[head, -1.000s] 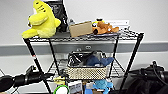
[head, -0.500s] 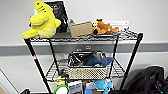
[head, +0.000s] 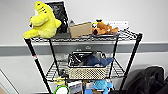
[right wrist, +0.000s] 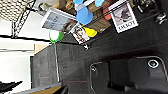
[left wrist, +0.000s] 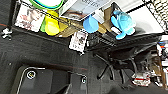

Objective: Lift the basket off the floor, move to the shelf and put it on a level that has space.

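**Basket sitting on the rack's second tier**

Looking straight at the shelf (head: 85,40) from my head camera, I see the basket (head: 86,71) resting on the level (head: 53,71) just under the top tier, roughly centred between the black posts. Its cream perforated side faces me, and black and blue cloth (head: 96,61) is heaped inside, with a blue piece hanging over the rim on the right. Above it, the top tier carries a yellow plush toy (head: 43,21) at the left corner, a dark framed picture (head: 58,12) behind it, a brown box (head: 80,29) in the middle and an orange plush (head: 103,28) to the right. Below the basket, a blue plush (head: 101,85) and a green-rimmed round thing (head: 61,89) peek out of the lower tier. A black chair (head: 150,80) stands just to the right of the rack.

My wrist cameras look down on the floor (left wrist: 45,55), dark carpet, and on the clutter of the rack's lower tiers: printed cards, a yellow object and the blue plush. Whether either claw is apart or together, I cannot tell.
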Robot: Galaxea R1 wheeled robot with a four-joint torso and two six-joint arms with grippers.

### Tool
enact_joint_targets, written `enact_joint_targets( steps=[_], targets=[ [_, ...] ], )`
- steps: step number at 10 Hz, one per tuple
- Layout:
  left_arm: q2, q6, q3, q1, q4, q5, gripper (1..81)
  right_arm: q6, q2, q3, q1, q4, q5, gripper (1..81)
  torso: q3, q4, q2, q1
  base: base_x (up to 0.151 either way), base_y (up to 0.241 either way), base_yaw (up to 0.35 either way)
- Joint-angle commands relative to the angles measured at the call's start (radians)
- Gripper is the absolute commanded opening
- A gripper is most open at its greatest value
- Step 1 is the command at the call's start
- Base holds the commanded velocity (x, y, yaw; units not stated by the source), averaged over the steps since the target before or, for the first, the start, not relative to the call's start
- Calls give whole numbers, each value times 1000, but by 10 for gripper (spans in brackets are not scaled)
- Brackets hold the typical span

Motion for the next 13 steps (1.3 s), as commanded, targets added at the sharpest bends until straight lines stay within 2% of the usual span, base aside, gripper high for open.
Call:
enact_joint_targets(
  steps=[1,4,9,13],
  targets=[
    [111,81,-119,113,12,-82,811,-8,150,-158,-109,-80,0,811,0,0,0,0,0,0,0],
    [243,107,-283,207,11,-116,811,-11,264,-313,-212,-80,26,811,1,0,0,0,0,0,0],
    [488,121,-573,287,39,-118,811,-86,472,-582,-309,-80,57,811,2,0,0,-1,0,0,0],
    [624,122,-752,305,40,-115,811,-145,661,-851,-362,-80,57,811,2,0,-1,-1,0,0,0]
  ],
)
